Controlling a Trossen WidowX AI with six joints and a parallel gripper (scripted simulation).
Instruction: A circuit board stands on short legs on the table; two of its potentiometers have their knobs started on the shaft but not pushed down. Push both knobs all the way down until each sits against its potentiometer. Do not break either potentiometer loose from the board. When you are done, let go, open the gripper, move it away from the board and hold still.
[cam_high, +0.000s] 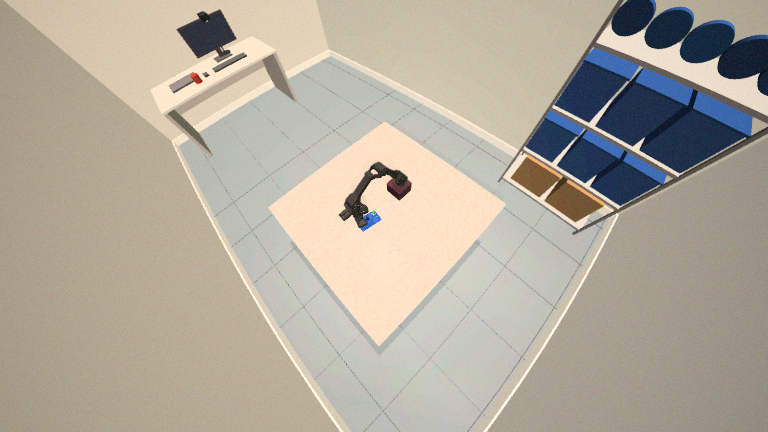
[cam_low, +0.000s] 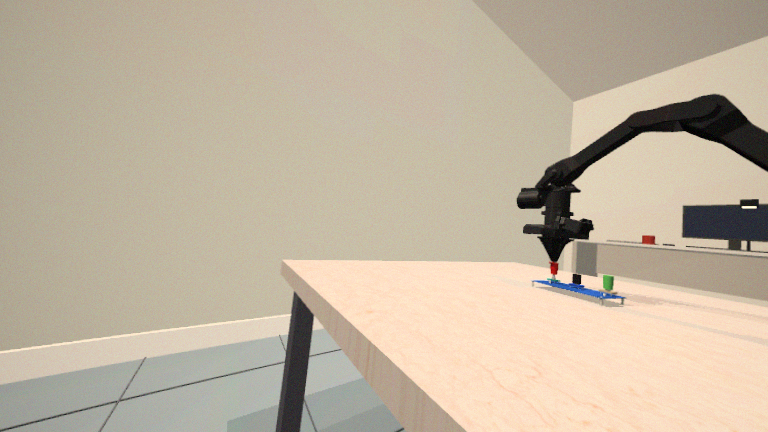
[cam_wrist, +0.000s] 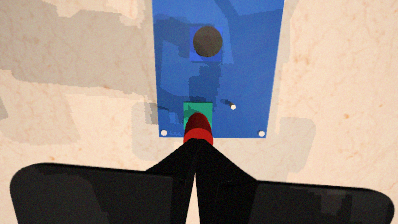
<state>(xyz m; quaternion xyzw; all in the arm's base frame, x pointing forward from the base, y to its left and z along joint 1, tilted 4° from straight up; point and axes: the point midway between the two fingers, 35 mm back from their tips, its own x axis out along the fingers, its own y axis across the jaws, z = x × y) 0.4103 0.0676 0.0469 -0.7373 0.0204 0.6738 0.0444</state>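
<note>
The blue circuit board (cam_high: 376, 218) (cam_low: 589, 292) (cam_wrist: 250, 60) stands on short legs. The red knob (cam_low: 554, 268) (cam_wrist: 198, 135) is high on its shaft above the teal potentiometer (cam_low: 553, 280) (cam_wrist: 198, 107); pale shaft shows below it. My gripper (cam_low: 554, 261) (cam_wrist: 196, 145) is shut and empty, its tips pointing down at the red knob's top and apparently touching it. The green knob (cam_high: 373, 212) (cam_low: 607, 282) stands over a tan potentiometer (cam_low: 609, 291); I cannot tell if a gap is left there. It is out of the wrist view.
A black knob (cam_low: 576, 278) (cam_wrist: 207, 41) stands on the board between the red and green ones. A thin pin (cam_wrist: 233, 106) rises beside the teal potentiometer. The arm's dark red base block (cam_high: 399, 188) sits on the table (cam_high: 386, 279) (cam_low: 483, 333).
</note>
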